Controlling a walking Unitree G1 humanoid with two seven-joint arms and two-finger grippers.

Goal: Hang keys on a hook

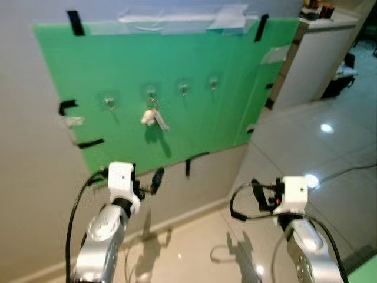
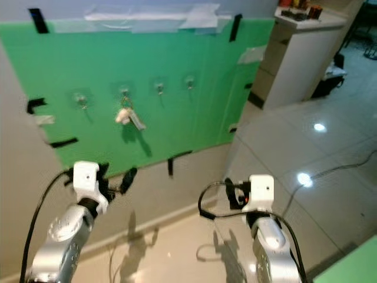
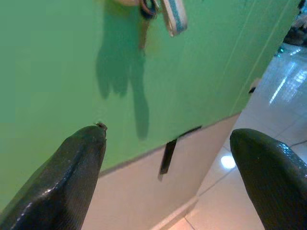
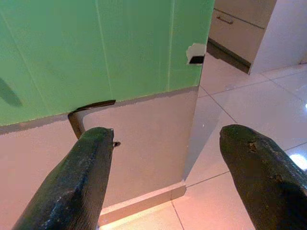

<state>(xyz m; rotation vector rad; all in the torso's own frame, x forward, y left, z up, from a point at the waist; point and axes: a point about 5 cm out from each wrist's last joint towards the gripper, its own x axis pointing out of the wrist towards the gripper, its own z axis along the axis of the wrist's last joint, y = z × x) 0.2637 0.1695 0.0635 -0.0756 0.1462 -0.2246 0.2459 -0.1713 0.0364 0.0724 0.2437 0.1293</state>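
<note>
A bunch of keys (image 1: 154,117) with a white tag and a blue-striped fob hangs from the second hook (image 1: 152,94) in a row of several clear hooks on a green board (image 1: 235,71) taped to the wall. The keys (image 3: 165,12) also show in the left wrist view, above the fingers. My left gripper (image 1: 154,180) is below the keys, well apart from them, open and holding nothing. My right gripper (image 1: 259,194) is held low to the right near the wall's corner, open and holding nothing; its fingers (image 4: 76,187) frame the board's lower edge.
Free hooks (image 1: 184,88) flank the hung keys. Black tape strips (image 1: 196,158) hold the board. The wall ends at a corner (image 1: 250,138) on the right, with glossy tiled floor (image 1: 330,147) beyond and a white cabinet (image 1: 318,53) at the back right.
</note>
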